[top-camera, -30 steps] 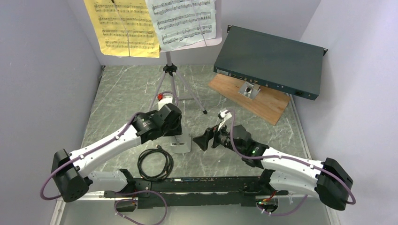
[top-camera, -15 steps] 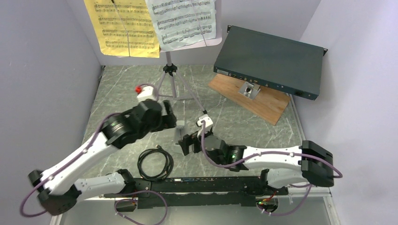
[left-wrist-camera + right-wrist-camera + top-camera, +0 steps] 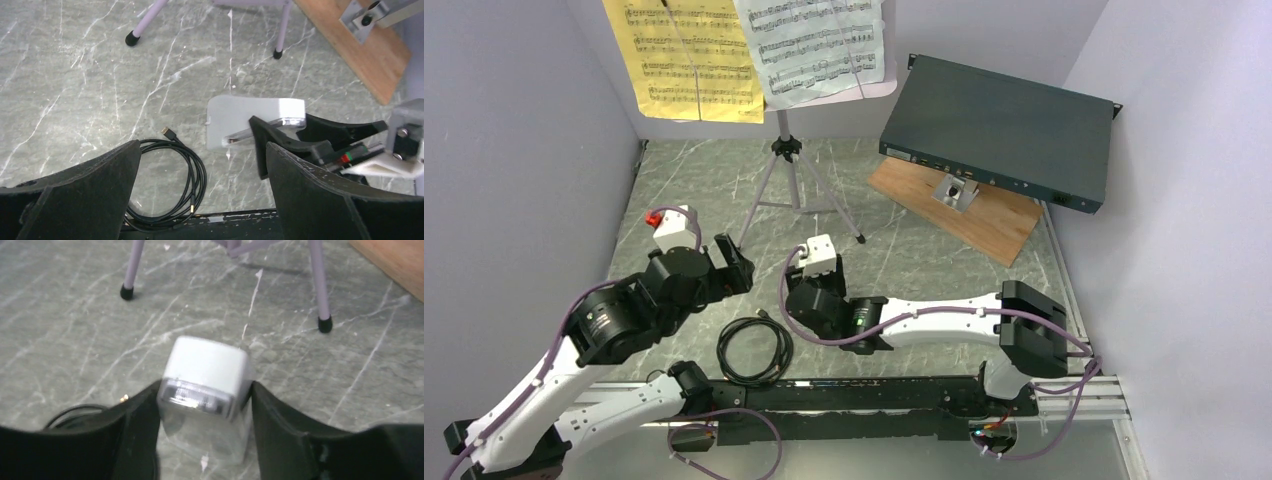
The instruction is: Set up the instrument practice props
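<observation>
The music stand (image 3: 786,150) rises on its tripod at the back, with a yellow page (image 3: 684,60) and a white page (image 3: 814,40) on its desk. The white metronome (image 3: 250,112) stands upright on the marble table in front of the stand. My right gripper (image 3: 205,390) is shut on it, each finger pressed against a side of the metronome (image 3: 207,362). In the top view the right gripper (image 3: 796,298) hides it. My left gripper (image 3: 202,150) is open and empty, drawn back to the left (image 3: 734,268).
A coiled black cable (image 3: 754,350) lies near the front edge, below the left gripper and beside the metronome. A dark-green flat box (image 3: 999,130) rests tilted on a wooden board (image 3: 984,215) at the back right. Walls close in on both sides.
My left gripper opened and the arm pulled back to the left, away from the metronome. My right arm swung left over the metronome and its fingers closed in on it.
</observation>
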`<state>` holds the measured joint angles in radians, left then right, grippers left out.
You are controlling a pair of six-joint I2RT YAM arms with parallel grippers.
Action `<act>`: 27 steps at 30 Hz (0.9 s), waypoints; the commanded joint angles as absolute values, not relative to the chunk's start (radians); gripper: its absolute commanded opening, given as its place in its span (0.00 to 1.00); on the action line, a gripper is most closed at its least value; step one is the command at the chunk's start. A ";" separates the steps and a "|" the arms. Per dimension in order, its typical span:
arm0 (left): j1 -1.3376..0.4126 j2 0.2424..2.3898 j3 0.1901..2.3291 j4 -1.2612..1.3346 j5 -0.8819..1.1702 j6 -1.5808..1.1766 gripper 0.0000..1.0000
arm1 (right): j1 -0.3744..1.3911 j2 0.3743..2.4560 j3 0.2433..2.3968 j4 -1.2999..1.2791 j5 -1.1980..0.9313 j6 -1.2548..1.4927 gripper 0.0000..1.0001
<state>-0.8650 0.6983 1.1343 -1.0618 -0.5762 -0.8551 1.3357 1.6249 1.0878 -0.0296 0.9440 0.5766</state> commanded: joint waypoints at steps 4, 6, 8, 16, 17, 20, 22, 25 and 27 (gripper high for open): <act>-0.863 0.722 1.065 -0.996 -0.535 -0.839 1.00 | 1.279 1.460 0.900 0.228 0.518 0.073 0.33; -0.865 0.722 1.029 -0.945 -0.501 -0.810 0.99 | 1.240 1.404 0.853 0.229 0.290 -0.017 0.19; -0.864 0.722 0.988 -0.877 -0.451 -0.759 0.99 | 1.161 1.358 0.822 0.183 -0.071 -0.099 0.14; -0.864 0.704 0.807 -0.516 -0.010 -0.405 0.99 | 0.960 1.374 0.854 -0.062 -0.594 -0.346 0.21; -0.864 0.695 0.785 -0.486 0.065 -0.349 0.99 | 0.954 1.381 0.874 -0.117 -0.591 -0.377 0.24; -0.864 0.651 0.755 -0.460 0.182 -0.216 1.00 | 0.943 1.374 0.906 -0.202 -0.569 -0.402 0.33; -0.864 0.618 0.746 -0.470 0.268 -0.108 1.00 | 0.936 1.351 0.904 -0.210 -0.584 -0.395 0.40; -0.863 0.574 0.709 -0.481 0.336 0.054 1.00 | 0.936 1.290 0.854 -0.145 -0.546 -0.336 0.68; -0.863 0.564 0.662 -0.455 0.309 0.102 0.99 | 0.936 1.237 0.791 -0.072 -0.515 -0.282 0.98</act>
